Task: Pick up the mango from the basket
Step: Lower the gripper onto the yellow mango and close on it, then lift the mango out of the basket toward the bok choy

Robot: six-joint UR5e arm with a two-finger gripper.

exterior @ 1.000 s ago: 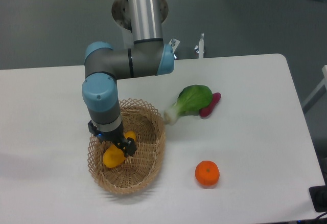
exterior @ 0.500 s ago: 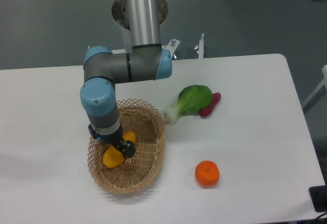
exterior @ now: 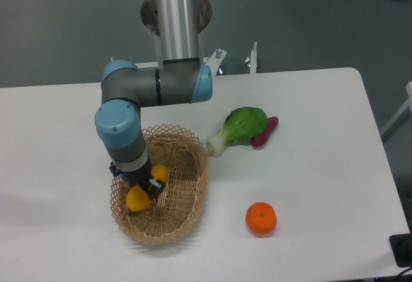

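The yellow-orange mango lies in the left part of the tan woven basket at the table's front left. My gripper reaches down into the basket and sits across the mango's middle, its black fingers on either side. The mango's two ends show above and below the fingers. The arm's wrist hides the jaws, so I cannot tell whether they are pressed on the fruit. The mango still looks low in the basket.
A round orange sits on the white table to the right of the basket. A green leafy vegetable and a purple-red vegetable lie behind it at mid table. The table's right edge is far off.
The gripper and wrist have shifted slightly left and toward the front within the basket, and the mango has moved with them.
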